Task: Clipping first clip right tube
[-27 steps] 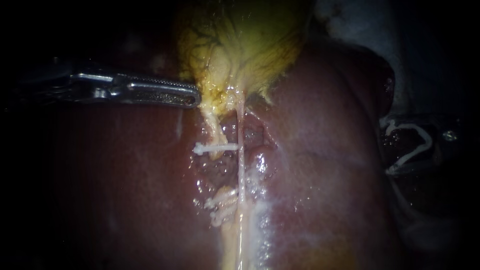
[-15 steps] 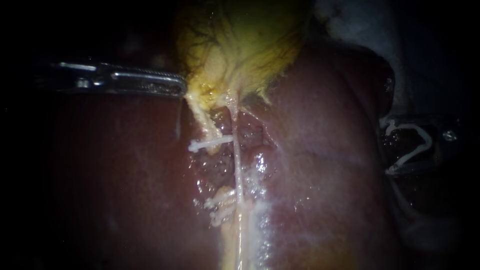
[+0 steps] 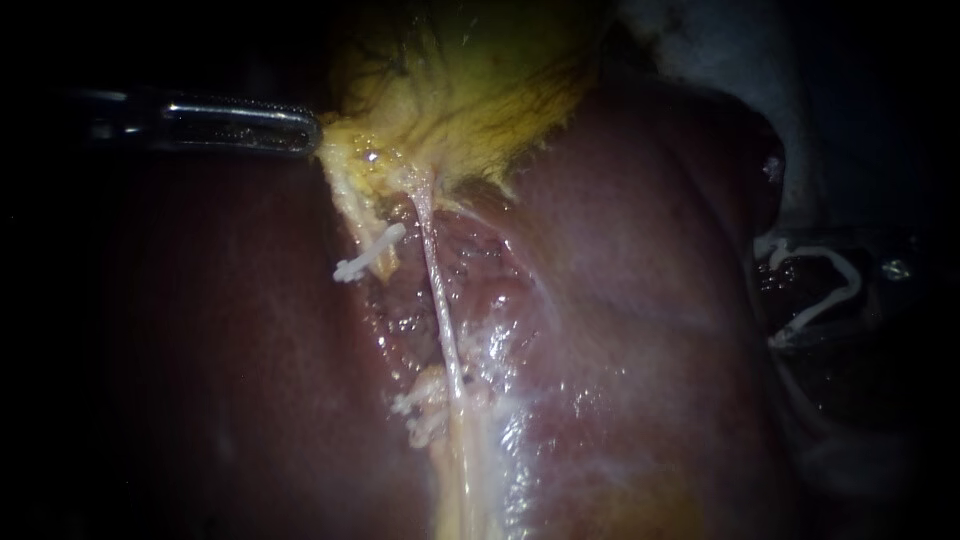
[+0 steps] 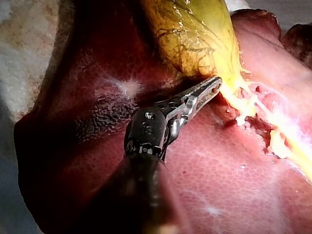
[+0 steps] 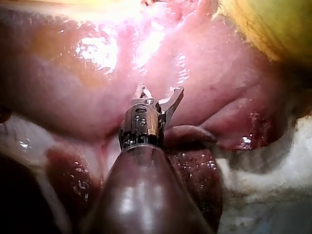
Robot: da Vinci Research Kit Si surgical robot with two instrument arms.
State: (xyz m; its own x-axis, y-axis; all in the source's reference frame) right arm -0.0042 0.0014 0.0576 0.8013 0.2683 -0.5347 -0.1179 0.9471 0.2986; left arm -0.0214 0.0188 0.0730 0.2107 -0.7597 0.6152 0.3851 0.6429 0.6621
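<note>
Two instruments, one tube to be clipped. My left instrument (image 3: 310, 133) enters from the left with its jaws clamped on the lower edge of the gallbladder (image 3: 480, 90). This appears to draw the right tube (image 3: 441, 300) taut, a pale line over the liver (image 3: 650, 300) running down from the gallbladder's neck. A short white piece (image 3: 368, 253) lies on the strand just beside it; I cannot tell whether this is a clip. The right tube itself bears no clip. My right instrument (image 5: 158, 99) has its jaws apart, gripping no tissue, close over the liver, with no tube between them. Judgement: the tube is exposed, but approach, placement and closure of the first clip are not yet done.
</note>
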